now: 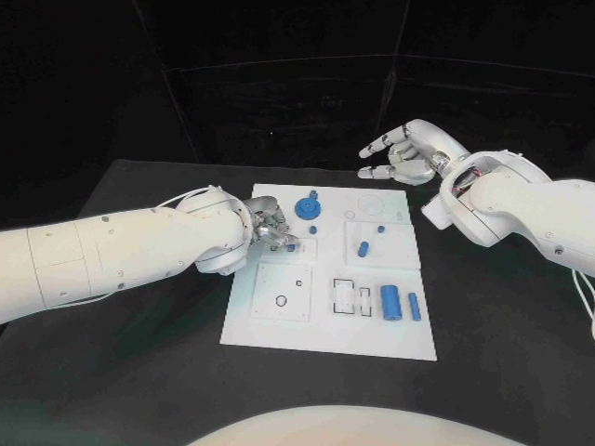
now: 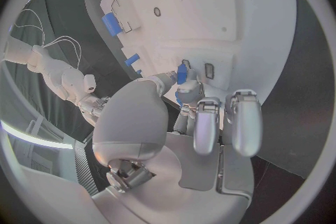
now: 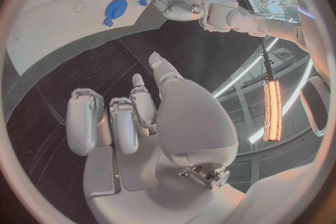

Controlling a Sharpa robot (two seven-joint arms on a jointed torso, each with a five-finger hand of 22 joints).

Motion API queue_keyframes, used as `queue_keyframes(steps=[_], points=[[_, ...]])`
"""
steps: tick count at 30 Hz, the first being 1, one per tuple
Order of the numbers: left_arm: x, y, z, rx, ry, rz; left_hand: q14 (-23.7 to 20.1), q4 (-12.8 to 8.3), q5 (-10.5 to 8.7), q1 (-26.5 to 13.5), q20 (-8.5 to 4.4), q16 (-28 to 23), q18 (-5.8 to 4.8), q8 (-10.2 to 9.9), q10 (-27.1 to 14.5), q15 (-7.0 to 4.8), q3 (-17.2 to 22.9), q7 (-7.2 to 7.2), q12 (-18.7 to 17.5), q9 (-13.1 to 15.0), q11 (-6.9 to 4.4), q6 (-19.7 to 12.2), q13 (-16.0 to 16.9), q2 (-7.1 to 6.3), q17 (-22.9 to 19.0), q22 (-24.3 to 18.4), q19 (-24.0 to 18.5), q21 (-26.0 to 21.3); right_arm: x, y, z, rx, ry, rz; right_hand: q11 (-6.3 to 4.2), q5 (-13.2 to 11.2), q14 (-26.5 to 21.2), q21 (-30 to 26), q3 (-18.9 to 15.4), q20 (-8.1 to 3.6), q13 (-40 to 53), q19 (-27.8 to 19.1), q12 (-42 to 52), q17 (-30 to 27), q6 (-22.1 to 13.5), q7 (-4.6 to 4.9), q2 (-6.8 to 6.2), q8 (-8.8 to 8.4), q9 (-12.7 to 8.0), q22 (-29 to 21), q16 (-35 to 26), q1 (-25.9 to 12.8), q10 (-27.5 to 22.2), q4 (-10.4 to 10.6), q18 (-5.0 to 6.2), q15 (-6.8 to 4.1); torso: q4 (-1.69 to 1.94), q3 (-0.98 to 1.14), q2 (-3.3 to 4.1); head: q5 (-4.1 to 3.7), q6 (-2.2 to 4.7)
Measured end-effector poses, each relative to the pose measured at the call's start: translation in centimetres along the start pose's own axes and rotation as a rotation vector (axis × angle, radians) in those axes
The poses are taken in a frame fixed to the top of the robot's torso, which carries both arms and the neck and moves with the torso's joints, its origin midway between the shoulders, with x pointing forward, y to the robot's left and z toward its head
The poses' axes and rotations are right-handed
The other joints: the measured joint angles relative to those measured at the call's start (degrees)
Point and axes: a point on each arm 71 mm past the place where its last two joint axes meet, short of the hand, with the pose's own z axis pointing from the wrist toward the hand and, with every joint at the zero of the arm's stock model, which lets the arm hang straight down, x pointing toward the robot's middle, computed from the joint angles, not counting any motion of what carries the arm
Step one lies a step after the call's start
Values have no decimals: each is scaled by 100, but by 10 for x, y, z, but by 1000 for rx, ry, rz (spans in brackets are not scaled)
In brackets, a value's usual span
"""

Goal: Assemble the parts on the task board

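Pinching a small blue peg-shaped part (image 2: 181, 74) between its fingertips, the silver left hand (image 1: 273, 229) sits low over the far-left area of the flat white task board (image 1: 278, 321), right at a square recess there. The left wrist view gives the close look: the blue piece stands upright in the fingertips (image 2: 189, 89), its lower end at the board's surface beside a small dark slot (image 2: 209, 70).

Over on the far side, the silver right hand (image 1: 407, 153) hangs above the black counter (image 1: 151, 372) beyond the board's far edge, fingers spread and apart, holding nothing. Its own wrist view shows the same thing: palm clear, fingers (image 3: 87, 120) loosely extended over the dark surface.

On the board itself, a round blue gear-like part (image 1: 309, 204) rests near the far edge, just beyond the left hand. A short blue pin (image 1: 363, 248) lies around the middle of the board. Nearer the robot, toward the right edge, a blue cylinder (image 1: 390, 299) and a slimmer blue bar (image 1: 413, 306) lie side by side, just beside a pair of outlined slots (image 1: 351, 295).
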Motion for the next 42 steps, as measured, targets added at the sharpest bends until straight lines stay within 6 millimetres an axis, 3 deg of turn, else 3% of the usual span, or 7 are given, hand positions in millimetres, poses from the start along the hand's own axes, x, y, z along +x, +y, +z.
queue_keyframes(steps=[25,31,38,42], points=[[-1,0,3,-7,41,42,0,-47,-2,-130,0,0,0,83,-1,0,79,-21,-22,61,1,23,-38,-9,0,0,0,-1,1,1,1,0,2,0,3,0,0,0,0,0,0,0,0,-1,0,0,0,0,-3,0,0,0,-3,0,-1,0,8,-2,-1,27,-48],[-1,-1,4,-9,48,48,-20,-49,-3,-229,0,0,0,125,42,-22,80,-52,-22,67,-42,55,-38,4,0,0,0,-1,1,1,1,0,2,0,21,0,0,0,0,0,0,0,0,-1,0,0,0,0,-3,1,0,0,-21,0,-2,0,7,-1,-1,14,-58],[-1,-2,6,-12,56,56,-20,-335,-7,-571,-25,0,0,153,84,-62,367,-102,21,97,-82,106,-26,-23,0,0,-17,-1,1,1,2,0,2,1,21,0,0,0,0,0,0,0,0,-1,0,0,0,0,-2,1,0,0,-21,0,-2,0,3,1,-1,13,-66],[-2,-3,7,-14,61,60,0,-388,-8,-723,-40,0,1,160,105,-83,419,-113,36,79,-101,136,-8,-1,0,0,-2,-1,2,1,2,0,3,1,21,0,0,0,0,0,0,0,0,-1,0,0,0,0,-2,1,0,0,-21,0,-2,0,3,2,-1,12,-71]])
